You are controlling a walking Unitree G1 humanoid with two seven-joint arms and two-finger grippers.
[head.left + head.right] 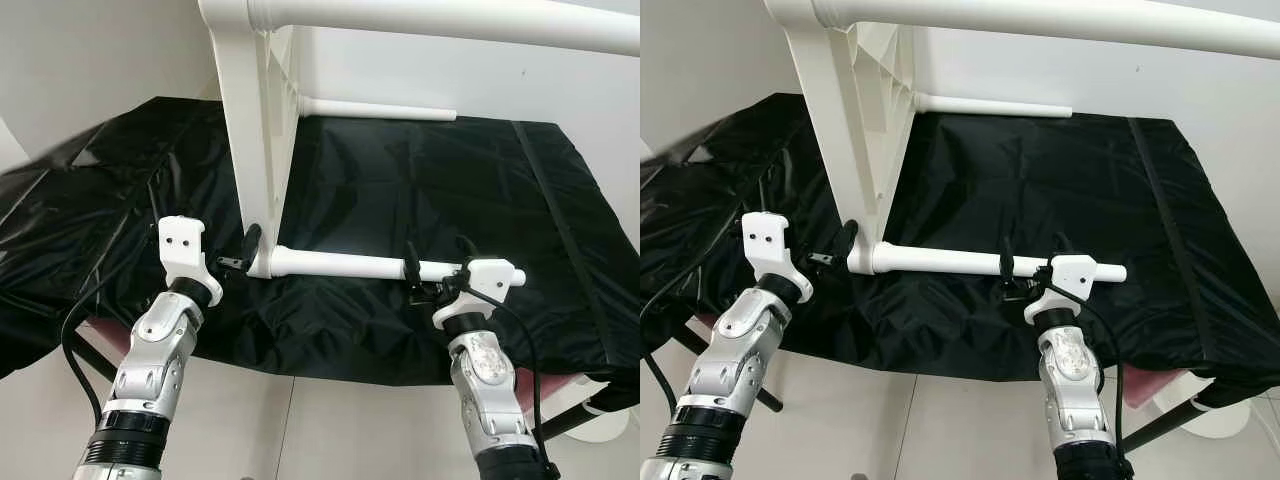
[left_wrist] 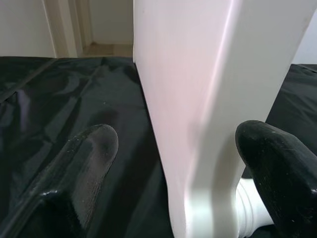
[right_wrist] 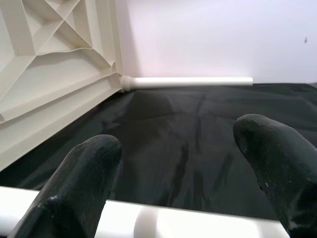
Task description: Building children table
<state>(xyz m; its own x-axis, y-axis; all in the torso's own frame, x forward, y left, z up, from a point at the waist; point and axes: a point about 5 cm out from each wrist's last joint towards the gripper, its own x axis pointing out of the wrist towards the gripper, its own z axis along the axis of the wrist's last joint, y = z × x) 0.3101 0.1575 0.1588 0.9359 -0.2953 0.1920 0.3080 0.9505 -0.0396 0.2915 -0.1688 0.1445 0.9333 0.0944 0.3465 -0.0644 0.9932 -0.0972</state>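
white tabletop [image 1: 255,130] stood on its edge on the black cover [image 1: 420,190] | left gripper [image 1: 245,252] was spread wide, a finger either side of that edge, touching or not was hard to say | right gripper [image 1: 437,270] reached over the near white leg [image 1: 345,265], fingers apart | far leg [image 3: 188,82] lay well beyond it

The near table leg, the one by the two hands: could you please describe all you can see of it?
The near table leg is a smooth white round tube, plastic by its look, lying level just above the black cover. One end sits in the tabletop corner. The right hand reaches over it near its free end; the left hand brackets the corner.
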